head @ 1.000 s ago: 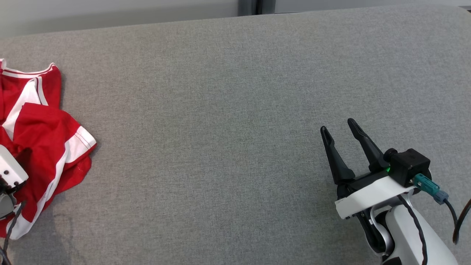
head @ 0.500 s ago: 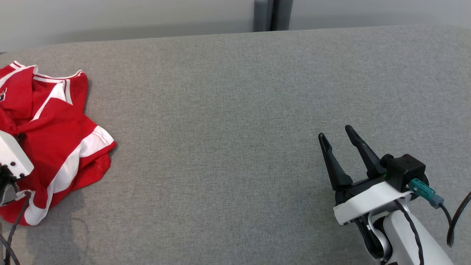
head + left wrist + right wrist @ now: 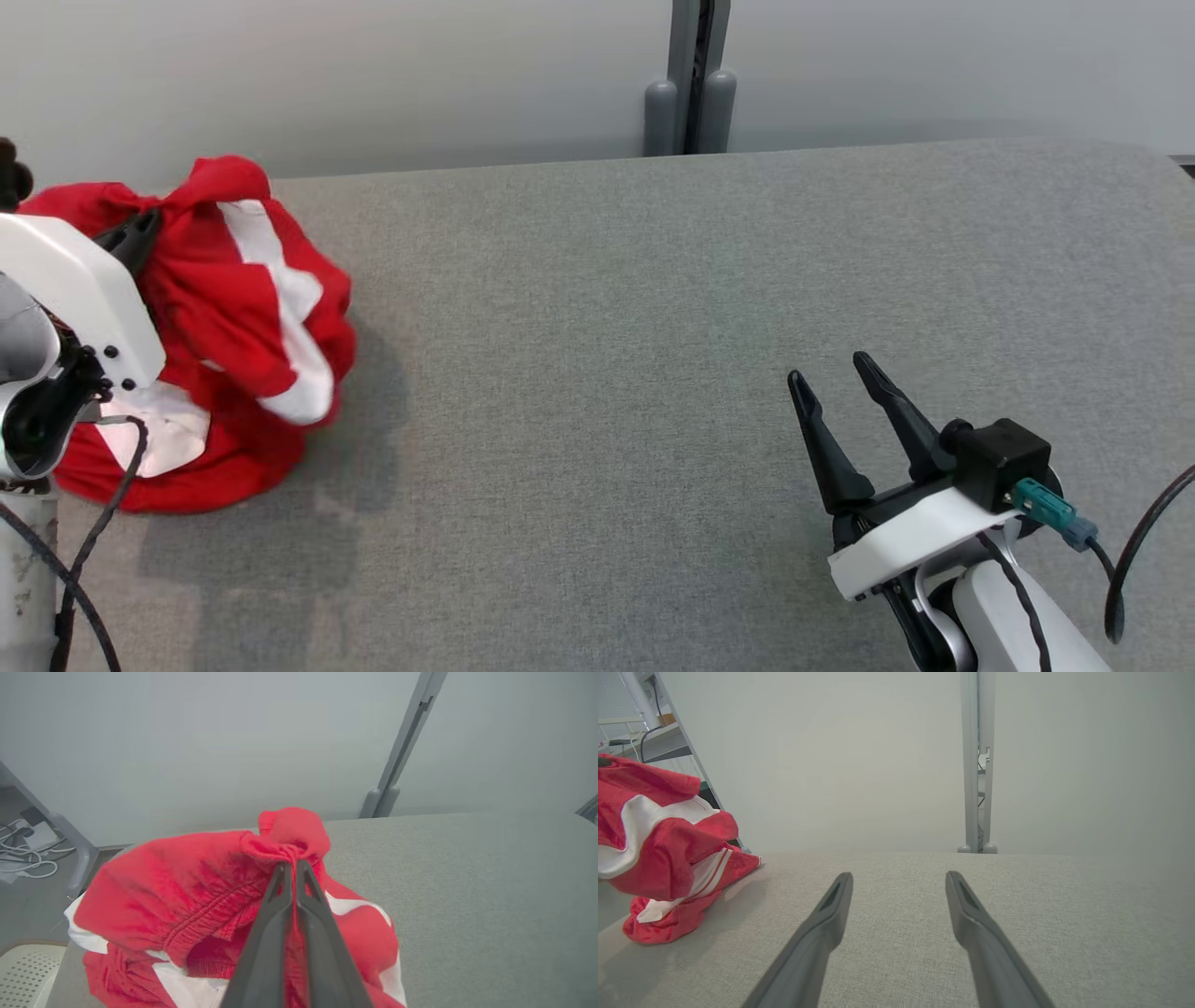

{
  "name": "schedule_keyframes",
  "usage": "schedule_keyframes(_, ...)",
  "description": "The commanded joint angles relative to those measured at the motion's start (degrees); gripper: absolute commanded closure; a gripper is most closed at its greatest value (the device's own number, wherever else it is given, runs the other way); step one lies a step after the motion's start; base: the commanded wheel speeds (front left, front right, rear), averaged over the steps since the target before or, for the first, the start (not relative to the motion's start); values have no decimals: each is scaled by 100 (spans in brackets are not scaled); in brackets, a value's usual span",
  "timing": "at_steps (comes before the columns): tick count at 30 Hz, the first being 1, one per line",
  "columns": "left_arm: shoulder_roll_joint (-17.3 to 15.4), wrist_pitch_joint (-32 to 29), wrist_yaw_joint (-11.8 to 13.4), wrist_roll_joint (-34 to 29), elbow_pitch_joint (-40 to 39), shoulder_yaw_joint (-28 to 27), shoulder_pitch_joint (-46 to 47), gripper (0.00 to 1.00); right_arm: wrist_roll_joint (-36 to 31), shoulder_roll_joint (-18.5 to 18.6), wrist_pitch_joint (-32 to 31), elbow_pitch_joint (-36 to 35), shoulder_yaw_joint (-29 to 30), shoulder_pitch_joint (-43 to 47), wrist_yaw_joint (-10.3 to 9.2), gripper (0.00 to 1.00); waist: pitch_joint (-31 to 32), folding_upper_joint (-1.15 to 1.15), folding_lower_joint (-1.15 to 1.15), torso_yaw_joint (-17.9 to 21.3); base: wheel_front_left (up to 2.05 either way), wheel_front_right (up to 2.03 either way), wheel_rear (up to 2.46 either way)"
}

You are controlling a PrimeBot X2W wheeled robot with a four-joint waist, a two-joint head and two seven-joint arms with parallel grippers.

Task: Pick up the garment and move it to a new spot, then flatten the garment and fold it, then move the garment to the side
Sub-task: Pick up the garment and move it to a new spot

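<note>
Clamped shut on a bunched fold of the red-and-white garment [image 3: 187, 891] with the left gripper [image 3: 289, 864], at the left end of the grey table [image 3: 597, 373]. Hanging as a bundle with lower folds touching the surface. Spread wide and empty at the right gripper [image 3: 829, 369], over the table's right side, well apart from the cloth.

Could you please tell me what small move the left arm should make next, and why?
Probably raise it a little: the left tool is shut on a fold of the red garment, whose bottom rests on the table.
</note>
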State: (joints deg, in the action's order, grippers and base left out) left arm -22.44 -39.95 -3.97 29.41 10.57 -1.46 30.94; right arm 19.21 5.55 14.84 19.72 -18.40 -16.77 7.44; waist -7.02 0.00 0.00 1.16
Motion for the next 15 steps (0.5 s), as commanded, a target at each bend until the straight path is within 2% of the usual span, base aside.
schedule_keyframes(1,52,-80,-54,96,-267,49,-34,100,21,4,29,43,23,108,9,0,168,0,0,154,0,0,0)
schedule_keyframes(7,155,-307,-154,260,-833,320,-62,100,24,-41,29,73,96,212,9,0,359,0,0,480,0,0,0)
schedule_keyframes(15,403,-610,-229,330,-1258,916,296,100,-2,-73,29,61,205,229,9,0,417,0,0,1166,0,0,0)
